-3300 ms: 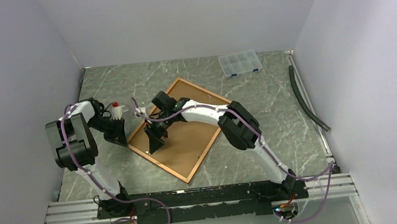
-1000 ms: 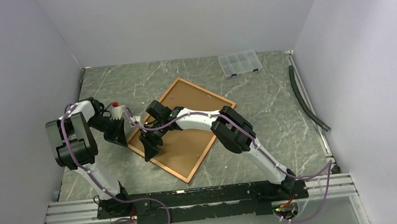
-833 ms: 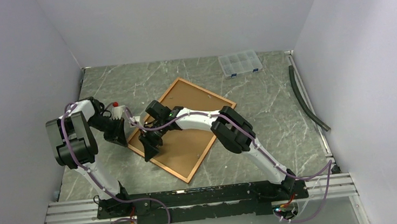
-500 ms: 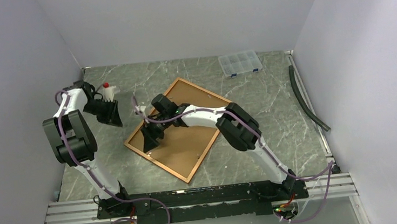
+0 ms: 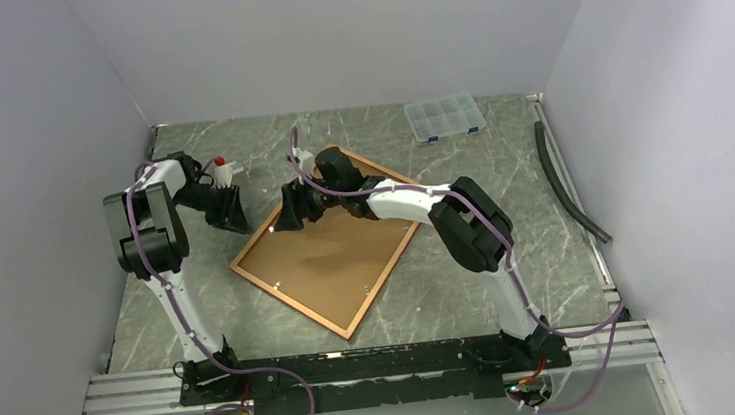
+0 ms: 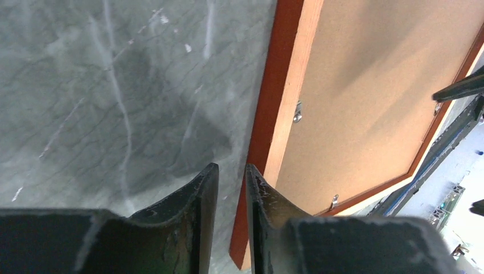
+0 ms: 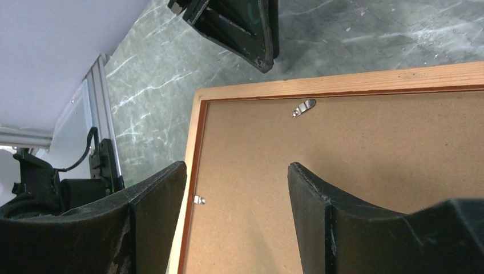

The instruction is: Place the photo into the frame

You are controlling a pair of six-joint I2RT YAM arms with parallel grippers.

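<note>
We logged one large rectangular frame with a thin reddish-brown wooden border (image 5: pixel 291 303). It lay face down and askew at the middle of the green marbled counter (image 5: pixel 538 253), with its plain brown backing board (image 5: pixel 333 256) uppermost. The photo was hidden from us. Left gripper (image 5: pixel 236 221): narrowly parted, empty, at the frame's far-left edge. Right gripper (image 5: pixel 287 221): spread wide, empty, above that same edge.

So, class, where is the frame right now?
In the top view the frame lies back-up, diagonal, at the table centre; the left tool hangs just off its far-left edge, the right tool over it.
</note>
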